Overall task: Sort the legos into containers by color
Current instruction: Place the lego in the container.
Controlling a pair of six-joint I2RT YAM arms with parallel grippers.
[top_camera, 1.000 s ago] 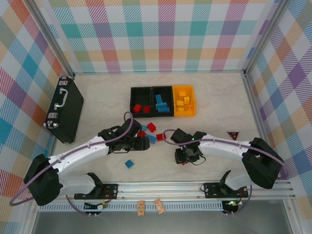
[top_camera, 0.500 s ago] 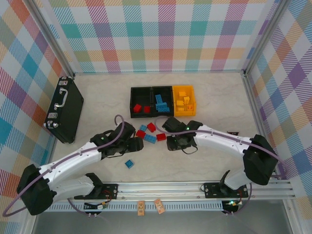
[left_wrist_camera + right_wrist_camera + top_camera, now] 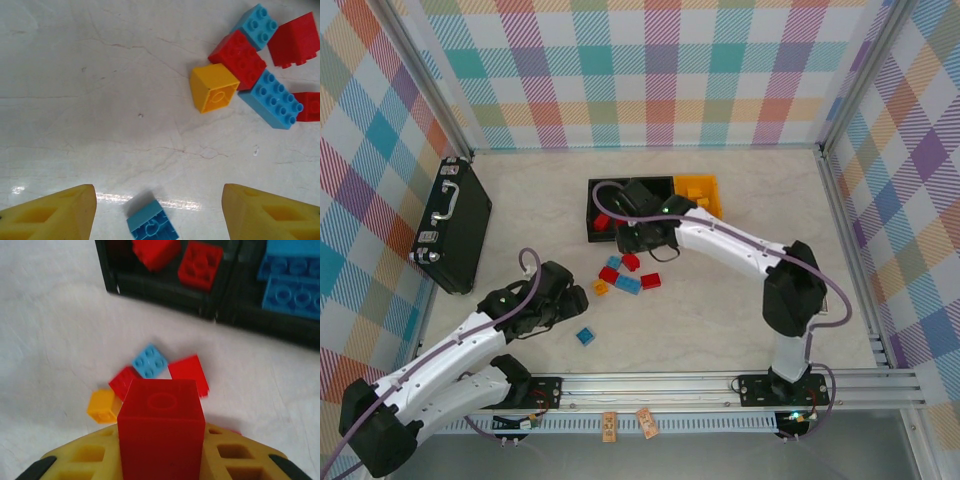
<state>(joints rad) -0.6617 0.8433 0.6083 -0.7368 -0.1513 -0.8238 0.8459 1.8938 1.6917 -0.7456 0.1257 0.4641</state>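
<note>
While the right hand [image 3: 636, 236] hangs by the bins [image 3: 592, 205] in the top view, arm stretched far, the left hand [image 3: 572, 300] crouches near loose legos [image 3: 625, 278]. Left wrist: fingers [image 3: 55, 212] wide, blue brick [image 3: 152, 226] between, cut off below. Right wrist: red brick [image 3: 161, 427] pinched; bins blurred, cropped.

Table [image 3: 750, 200], contents as laid out:
- row of three joined bins [image 3: 591, 205] set at the far middle, with bricks lodged in the left bin [image 3: 107, 265], the middle bin [image 3: 260, 315] and the right bin [image 3: 718, 205]
- flat case [image 3: 450, 225] laid at the far left, well apart from the row
- cluster of bricks [image 3: 625, 275] spread just before the bins
- single brick [image 3: 585, 336] placed nearer the arm bases, apart from the cluster, seen between the spread fingers of the left gripper [image 3: 158, 192]
- held brick [image 3: 161, 425] clamped in the right gripper [image 3: 161, 460], near the row's front wall
</note>
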